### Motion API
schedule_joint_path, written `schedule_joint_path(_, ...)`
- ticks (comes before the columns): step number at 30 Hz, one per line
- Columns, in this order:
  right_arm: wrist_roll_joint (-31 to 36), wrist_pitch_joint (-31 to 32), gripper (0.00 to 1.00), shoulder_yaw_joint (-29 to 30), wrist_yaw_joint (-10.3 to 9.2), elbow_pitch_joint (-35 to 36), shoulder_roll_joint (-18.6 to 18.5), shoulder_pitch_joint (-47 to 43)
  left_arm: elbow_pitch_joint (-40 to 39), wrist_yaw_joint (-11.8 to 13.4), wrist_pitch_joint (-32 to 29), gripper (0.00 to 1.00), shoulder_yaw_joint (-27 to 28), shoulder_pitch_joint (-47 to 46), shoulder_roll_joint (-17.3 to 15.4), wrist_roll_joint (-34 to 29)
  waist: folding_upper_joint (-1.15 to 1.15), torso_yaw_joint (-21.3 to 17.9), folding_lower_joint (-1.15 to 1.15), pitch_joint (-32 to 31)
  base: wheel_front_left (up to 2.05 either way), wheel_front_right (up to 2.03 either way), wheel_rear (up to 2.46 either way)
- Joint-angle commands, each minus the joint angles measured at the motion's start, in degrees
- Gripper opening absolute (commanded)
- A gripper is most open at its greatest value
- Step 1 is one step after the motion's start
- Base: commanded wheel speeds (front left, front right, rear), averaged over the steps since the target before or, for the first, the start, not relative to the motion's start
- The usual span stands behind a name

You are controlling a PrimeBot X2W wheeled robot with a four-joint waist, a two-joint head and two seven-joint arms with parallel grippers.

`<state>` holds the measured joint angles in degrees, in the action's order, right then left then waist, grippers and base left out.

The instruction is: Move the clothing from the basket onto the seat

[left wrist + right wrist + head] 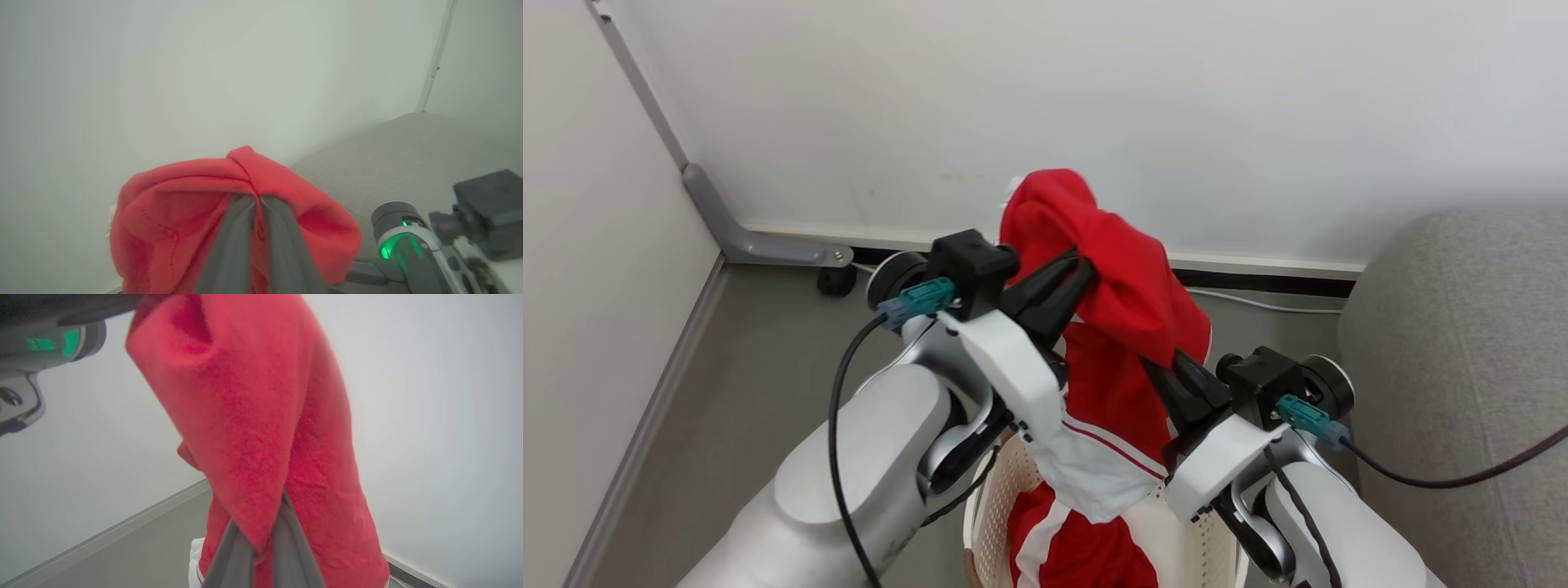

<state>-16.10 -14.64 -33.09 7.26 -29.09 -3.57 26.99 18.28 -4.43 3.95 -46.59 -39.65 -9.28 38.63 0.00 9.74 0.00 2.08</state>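
The lifted garment [1123,278], red with a white striped side panel, hangs at frame centre in the head view, directly above the basket [982,523] at the bottom centre. The left fingers [1075,268] are closed on its upper fold. The right fingers [1170,372] are closed on a lower fold to the right. Both wrist views show the fabric pinched between nearly touching tips. The garment's white lower end hangs to the level of the basket opening; whether it is clear of the rim cannot be determined. The second garment [1086,555], red with a white stripe, lies inside the basket. The seat [1462,351], at the right of the frame, carries no clothing on its visible part. Assessment: the first transfer is at the lift stage, and both garments are yet to be placed on the seat.
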Motion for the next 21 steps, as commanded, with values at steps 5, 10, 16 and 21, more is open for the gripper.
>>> schedule_joint_path(5,-0.1,-0.4,0.00,0.6,0.23,4.0,0.7,-1.5,-0.4,1.3,1.7,0.44,3.7,0.7,-3.1,1.0,0.00,-2.1,0.00,-1.1,0.00,0.00,0.00)
schedule_joint_path(10,-1.3,-0.4,0.00,1.4,0.23,7.2,0.7,-3.6,0.6,2.9,4.4,1.00,6.3,4.0,-5.4,2.4,0.00,-4.8,0.00,-2.3,0.00,0.00,0.00)
schedule_joint_path(16,-2.3,-0.4,0.00,3.1,0.23,9.9,0.7,-5.7,1.9,5.8,7.0,1.00,8.9,8.3,-8.0,3.1,0.00,-7.1,0.00,-3.2,0.00,0.00,0.00)
schedule_joint_path(21,-2.8,-0.4,0.00,5.3,0.23,12.2,0.7,-7.2,2.0,8.3,8.9,1.00,11.4,12.4,-9.8,3.9,0.00,-8.5,0.00,-3.7,0.00,0.00,0.00)
